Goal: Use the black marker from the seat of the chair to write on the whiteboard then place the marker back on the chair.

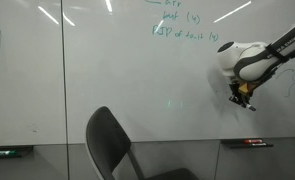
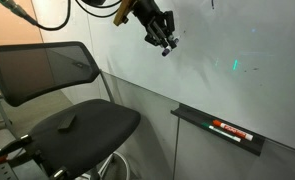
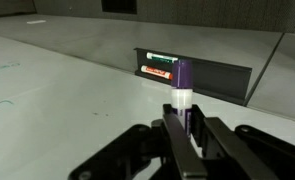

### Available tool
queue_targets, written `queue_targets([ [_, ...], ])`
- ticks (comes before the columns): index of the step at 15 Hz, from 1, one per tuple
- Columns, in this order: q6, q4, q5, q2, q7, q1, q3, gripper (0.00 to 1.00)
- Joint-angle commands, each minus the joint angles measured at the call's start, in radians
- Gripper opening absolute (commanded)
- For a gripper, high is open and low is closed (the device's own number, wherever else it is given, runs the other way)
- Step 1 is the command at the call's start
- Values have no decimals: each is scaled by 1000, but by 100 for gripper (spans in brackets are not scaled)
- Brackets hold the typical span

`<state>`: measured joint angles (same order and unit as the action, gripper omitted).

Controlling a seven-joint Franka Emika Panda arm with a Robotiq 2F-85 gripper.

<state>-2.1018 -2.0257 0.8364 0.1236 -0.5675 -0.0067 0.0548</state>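
Black mesh covers the back of the chair (image 2: 42,70) at the left of an exterior view, and its padded seat (image 2: 87,130) spreads below it. A small dark lump (image 2: 67,122) lies on the seat, too blurred to name. In an exterior view the same chair (image 1: 112,140) stands at lower centre in front of the whiteboard (image 1: 107,60), with green writing (image 1: 182,25) along the board's upper edge.

Right of the chair, the white arm (image 1: 239,57) reaches in from the right edge and brings the gripper (image 1: 243,98) toward the board. Seen from the other side, the gripper (image 2: 165,42) sits at upper centre, angled down toward the whiteboard (image 2: 247,40).

The wrist view shows the gripper (image 3: 187,112) rising from the bottom edge with its fingers (image 3: 170,128) drawn in and clamped on the marker (image 3: 185,80). A pale section of the marker sits just above the fingers and a dark end points away toward the whiteboard (image 3: 67,110). That end lies well off the surface.

Further right and lower, a dark tray (image 2: 192,117) is fixed to the board and holds a red marker (image 2: 230,130). The wrist view has the tray (image 3: 217,80) behind the held marker.
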Motion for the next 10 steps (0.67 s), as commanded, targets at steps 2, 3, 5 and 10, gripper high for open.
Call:
queue_targets([
  [2,43,-10,4,-20,14,-2,2,11],
  [3,35,-10,2,-15,8,-3,2,11],
  [5,29,-14,-1,-7,14,-3,1,11],
  [10,10,0,36,24,-11,-6,10,11],
])
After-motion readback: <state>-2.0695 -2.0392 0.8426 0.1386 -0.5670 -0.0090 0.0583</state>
